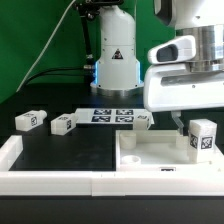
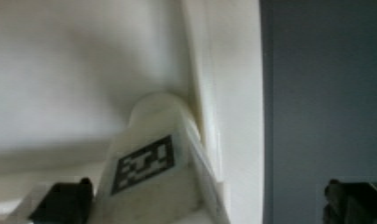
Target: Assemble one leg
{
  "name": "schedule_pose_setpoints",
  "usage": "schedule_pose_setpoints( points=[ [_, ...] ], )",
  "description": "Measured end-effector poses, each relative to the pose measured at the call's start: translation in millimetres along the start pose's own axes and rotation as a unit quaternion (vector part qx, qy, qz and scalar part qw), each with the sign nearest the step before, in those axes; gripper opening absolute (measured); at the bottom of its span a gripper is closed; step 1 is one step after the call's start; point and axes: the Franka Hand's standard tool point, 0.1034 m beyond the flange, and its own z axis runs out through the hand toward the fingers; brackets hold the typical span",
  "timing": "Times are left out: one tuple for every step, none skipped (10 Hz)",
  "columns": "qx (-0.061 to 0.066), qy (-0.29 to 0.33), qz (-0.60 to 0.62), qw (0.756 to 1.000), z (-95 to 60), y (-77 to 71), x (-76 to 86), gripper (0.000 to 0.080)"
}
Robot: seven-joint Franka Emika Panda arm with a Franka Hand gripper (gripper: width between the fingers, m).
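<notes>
Spread wide, the claw [image 1: 180, 121] [image 2: 211, 200] pinches nothing. In the wrist view its dark fingertips [image 2: 69, 200] sit well apart at either side, with the upright leg [image 2: 158, 155] between them and untouched. The arm's white hand hangs pointing down over the far right part of the panel [image 1: 150, 158].

From the exterior view's left to its right: a left leg [image 1: 30, 119] lies on the black table [image 1: 70, 150], its black-and-white tag facing the camera. Near it lies a second leg [image 1: 63, 123], also showing its tag. The marker board [image 1: 112, 115] comes next, flat on the table and carrying several tags. Behind it stands the robot's base [image 1: 112, 45], which bears a triangle sticker [image 1: 117, 58] whose symbol is too small to read. A third leg [image 1: 140, 121] lies just beside the board's right end.

The panel is a large flat white square with a corner hole showing, and it lies at the near right. The upright leg [image 1: 203, 138] stands on the panel's right part, just right of the claw, with its tag facing the camera. A white rim [image 1: 60, 183] runs along the table's near edge.
</notes>
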Motion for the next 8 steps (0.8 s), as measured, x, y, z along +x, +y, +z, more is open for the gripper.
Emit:
schedule_pose_setpoints(
  points=[
    [-0.004,-0.003,-0.048,0.999,-0.2,1.5,-0.5,0.0649],
    [-0.008,-0.003,-0.101,0.995,-0.6,2.2,-0.2,0.0649],
    [-0.008,-0.003,-0.134,0.991,-1.0,3.1,0.2,0.0649],
    [-0.007,-0.004,-0.151,0.989,-0.4,3.3,-0.1,0.0649],
    [-0.007,-0.004,-0.146,0.989,-0.3,3.0,-0.2,0.0623],
    [-0.007,-0.004,-0.146,0.989,-0.3,3.1,-0.2,0.0623],
    [-0.007,-0.004,-0.145,0.989,-0.3,3.7,-0.1,0.0444],
    [-0.009,-0.003,-0.144,0.99,-0.4,6.5,0.3,0.0444]
  ],
)
